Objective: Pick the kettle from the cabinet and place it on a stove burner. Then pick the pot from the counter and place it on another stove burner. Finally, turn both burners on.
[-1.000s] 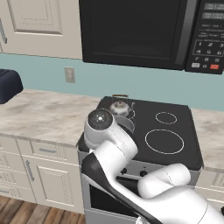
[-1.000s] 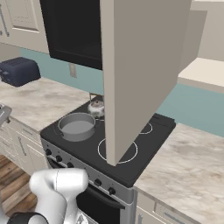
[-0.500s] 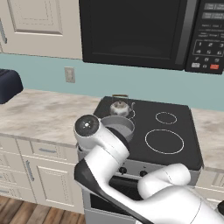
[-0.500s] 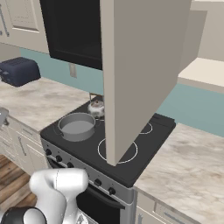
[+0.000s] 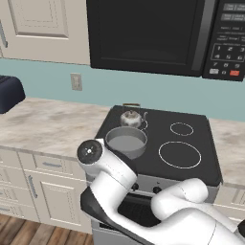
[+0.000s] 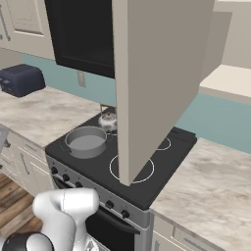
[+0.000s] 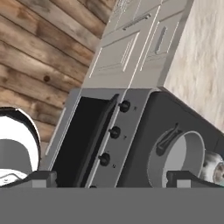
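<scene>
The small silver kettle (image 5: 131, 117) (image 6: 108, 120) stands on the back left stove burner. In front of it, the wide grey pot (image 5: 126, 142) (image 6: 86, 141) sits on the front left burner. In the hand view my gripper (image 7: 113, 181) is open and holds nothing. Its fingertips (image 7: 41, 178) frame the stove's front panel from above, where three dark knobs (image 7: 115, 131) run in a row. The pot (image 7: 177, 157) and the kettle (image 7: 215, 168) lie beyond the right tip. On the black cooktop the two right burners (image 5: 180, 154) are bare.
The cabinet's open door (image 6: 157, 73) hangs over the stove's right half. A black microwave (image 5: 143, 33) sits above the stove. A dark toaster (image 6: 22, 80) stands on the marbled counter (image 5: 48, 124) at the left. Cream drawers (image 7: 127, 48) and wood floor (image 7: 39, 52) lie below.
My arm's elbow has swung lower and to the left in front of the stove. Kettle and pot have stayed put.
</scene>
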